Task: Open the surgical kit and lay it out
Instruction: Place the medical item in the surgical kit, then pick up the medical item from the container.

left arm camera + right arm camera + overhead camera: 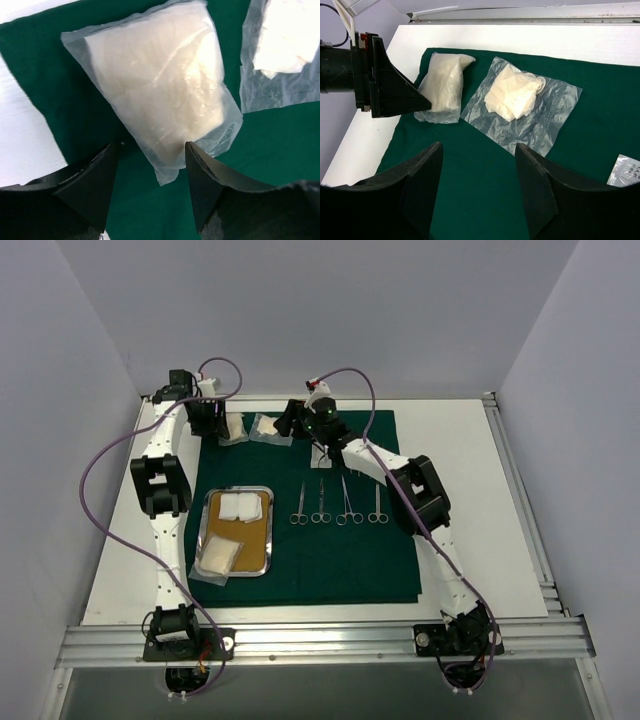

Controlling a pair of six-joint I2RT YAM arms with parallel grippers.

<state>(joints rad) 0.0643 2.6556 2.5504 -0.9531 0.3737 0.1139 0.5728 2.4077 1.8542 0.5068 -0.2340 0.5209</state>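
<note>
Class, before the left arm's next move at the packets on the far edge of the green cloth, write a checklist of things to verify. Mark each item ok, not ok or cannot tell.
1. Is the left gripper open? Ok: its jaws are spread wide.
2. Is the plump packet lined up with it? Ok: the packet's near corner lies between the fingers.
3. Is the second packet apart from the first? Ok: cloth shows between them.
4. Is the right gripper open and empty? Ok.
5. How high are the left fingers above the green cloth? Cannot tell.
</note>
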